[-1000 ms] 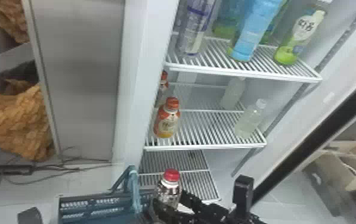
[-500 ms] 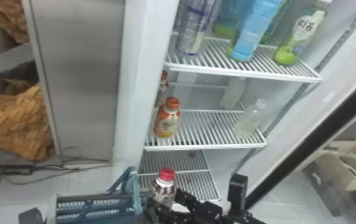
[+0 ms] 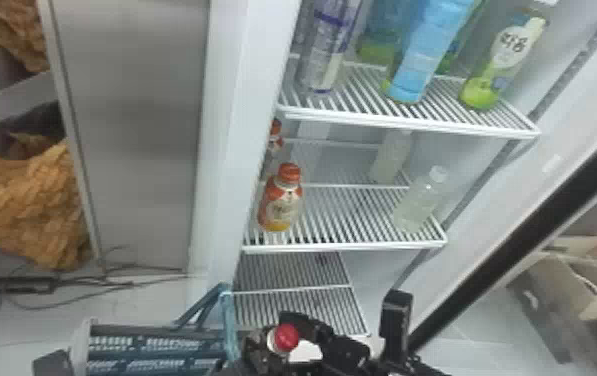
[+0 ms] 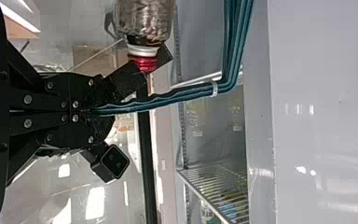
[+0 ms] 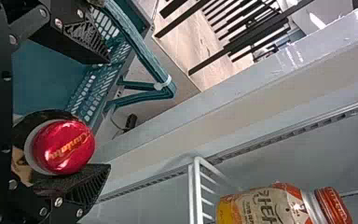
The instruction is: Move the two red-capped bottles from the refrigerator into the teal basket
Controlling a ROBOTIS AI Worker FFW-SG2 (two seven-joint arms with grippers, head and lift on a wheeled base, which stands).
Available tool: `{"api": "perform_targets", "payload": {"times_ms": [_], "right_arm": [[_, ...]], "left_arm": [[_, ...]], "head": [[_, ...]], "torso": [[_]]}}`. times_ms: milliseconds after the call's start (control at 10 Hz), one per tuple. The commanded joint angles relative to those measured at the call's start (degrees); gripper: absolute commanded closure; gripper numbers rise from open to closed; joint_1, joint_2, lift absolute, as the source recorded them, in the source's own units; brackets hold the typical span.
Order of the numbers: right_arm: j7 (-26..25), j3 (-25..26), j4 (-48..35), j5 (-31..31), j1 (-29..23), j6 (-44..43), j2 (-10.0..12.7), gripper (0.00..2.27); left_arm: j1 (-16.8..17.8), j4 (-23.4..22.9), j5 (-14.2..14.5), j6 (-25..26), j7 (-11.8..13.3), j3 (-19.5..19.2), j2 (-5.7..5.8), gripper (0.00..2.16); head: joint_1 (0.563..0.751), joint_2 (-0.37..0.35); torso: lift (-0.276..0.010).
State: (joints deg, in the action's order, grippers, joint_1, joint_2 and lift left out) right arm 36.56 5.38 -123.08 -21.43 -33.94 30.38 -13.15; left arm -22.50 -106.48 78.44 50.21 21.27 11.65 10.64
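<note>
At the lower centre of the head view, note the red-capped bottle [image 3: 286, 337], cap uppermost, between the fingers of the right gripper [image 3: 273, 338]. In the right wrist view, compare the spacing of the jaws on the right gripper [image 5: 108, 113]: set apart, with teal showing between one finger and the bottle, and the red cap close beside the other. Beyond the cap, observe the perforated wall of the teal basket [image 3: 157, 354]; cannot tell whether the bottle base meets the basket floor. At the lower left of the head view, note part of the left gripper [image 3: 53, 364]. In the left wrist view, see the jaws of the left gripper [image 4: 89, 111] drawn together on the teal handle [image 4: 182, 95]. Inside the refrigerator [image 3: 227, 125], on the middle wire shelf [image 3: 347, 246], find the orange-labelled bottle [image 3: 282, 207], upright under a red-orange cap, near the left side, with a matching bottle [image 3: 275, 139] partly hidden behind. Toward the right of the same shelf, note two pale bottles, one in front [image 3: 416, 205] and one behind [image 3: 391, 156]. On the upper shelf [image 3: 412, 125], from left to right, see a purple-banded bottle [image 3: 329, 52], a blue bottle [image 3: 428, 55] and a green-based bottle [image 3: 499, 62].
</note>
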Motion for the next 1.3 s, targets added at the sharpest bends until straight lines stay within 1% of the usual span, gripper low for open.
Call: {"api": "perform_targets", "payload": {"times_ms": [0, 200, 300, 400, 500, 800, 1000, 1200], "right_arm": [[0.17, 0.34, 0.24, 0.18, -0.09, -1.70, 0.14, 0.21], [0.26, 1.48, 1.23, 0.29, -0.37, -6.20, 0.84, 0.21], [0.26, 2.05, 1.51, 0.86, -0.79, -10.00, 1.10, 0.21], [0.17, 4.22, 1.23, 2.12, -1.21, -13.51, 1.98, 0.21], [-0.18, 6.16, 2.21, 2.12, -1.21, -15.90, 2.60, 0.21], [-1.67, 11.19, 2.07, 3.04, -0.93, -22.37, 3.92, 0.21], [-3.17, 12.56, 2.49, 4.41, -0.93, -26.03, 4.53, 0.21], [-5.71, 13.13, 5.30, 4.63, -0.93, -33.62, 6.03, 0.21]], "left_arm": [[0.00, -0.04, 0.06, -0.01, 0.00, 0.00, 0.00, 1.15], [-0.14, -0.04, 0.17, -0.15, 0.00, 0.00, 0.00, 1.15], [0.00, -0.04, 0.17, -0.29, 0.00, 0.00, 0.00, 1.15], [0.00, -0.04, 0.17, -0.29, 0.00, 0.11, 0.00, 1.15], [0.00, -0.04, 0.17, -0.29, 0.00, 0.23, 0.00, 1.15], [0.14, -0.04, 0.17, -0.15, 0.00, 0.57, 0.00, 1.15], [0.14, 0.10, 0.28, -0.15, 0.00, 0.57, 0.00, 1.15], [0.14, -0.04, 0.28, -0.29, 0.00, 0.91, 0.09, 1.15]], "head": [[0.695, -0.350], [0.695, -0.350], [0.695, -0.350], [0.695, -0.350], [0.695, -0.350], [0.695, -0.350], [0.695, -0.350], [0.695, -0.350]], "torso": [[-0.228], [-0.228], [-0.228], [-0.228], [-0.228], [-0.228], [-0.228], [-0.228]]}}
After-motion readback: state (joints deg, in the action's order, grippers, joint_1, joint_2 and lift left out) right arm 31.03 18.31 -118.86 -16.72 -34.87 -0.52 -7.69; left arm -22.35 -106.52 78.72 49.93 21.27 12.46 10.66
